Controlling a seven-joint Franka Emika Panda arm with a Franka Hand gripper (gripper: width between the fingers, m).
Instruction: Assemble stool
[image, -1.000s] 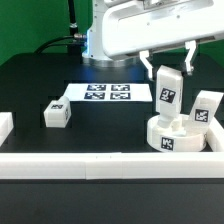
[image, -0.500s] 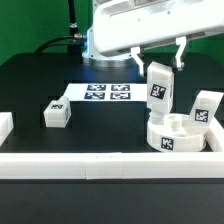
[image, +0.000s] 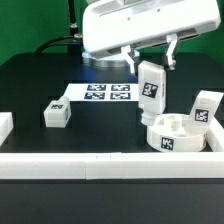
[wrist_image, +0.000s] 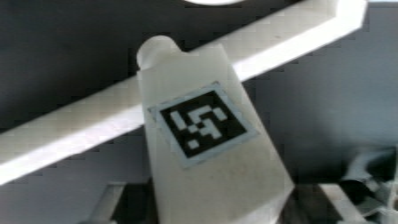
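My gripper (image: 152, 62) is shut on a white stool leg (image: 151, 93) and holds it tilted in the air, above and to the exterior view's left of the round seat (image: 176, 136). The seat lies near the front rail, and a second leg (image: 205, 110) stands tilted in it on the exterior view's right. A third leg (image: 56, 113) lies on the table at the exterior view's left. In the wrist view the held leg (wrist_image: 210, 140) with its tag fills the middle, with a finger on each side of its base.
The marker board (image: 107, 95) lies flat behind the seat. A long white rail (image: 100, 164) runs along the front edge, also seen in the wrist view (wrist_image: 178, 90). A short white block (image: 4, 127) sits at the exterior view's far left.
The gripper has carried the held leg to the exterior view's left. The seat, the second leg and the third leg have not moved.
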